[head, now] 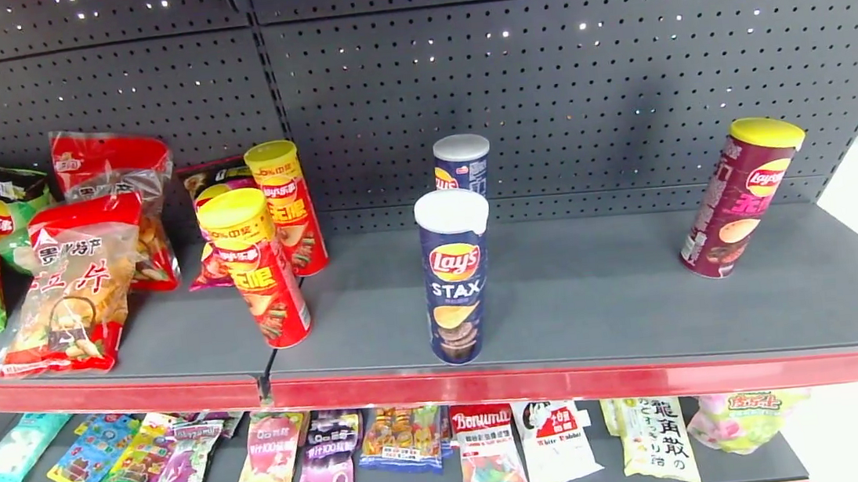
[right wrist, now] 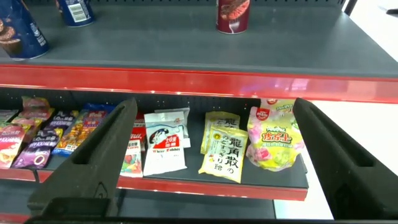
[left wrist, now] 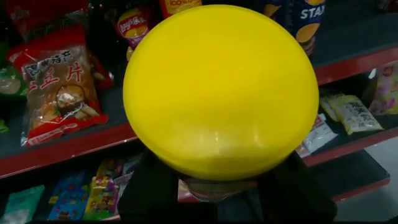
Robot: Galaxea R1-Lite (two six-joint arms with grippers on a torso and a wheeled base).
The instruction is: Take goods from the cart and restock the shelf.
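Left wrist view: left hand (left wrist: 224, 186) holds a yellow-lidded round tube (left wrist: 221, 90); right hand (right wrist: 214, 106) spread wide, empty. Bumping them could topple the tall red tubes (head: 254, 266).

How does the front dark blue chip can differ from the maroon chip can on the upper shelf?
The dark blue cylindrical chip can has a white lid; the maroon cylindrical chip can has a yellow one. The blue can stands near the red front edge; the maroon can stands farther back, at the right. Both are tubes standing on the grey shelf.
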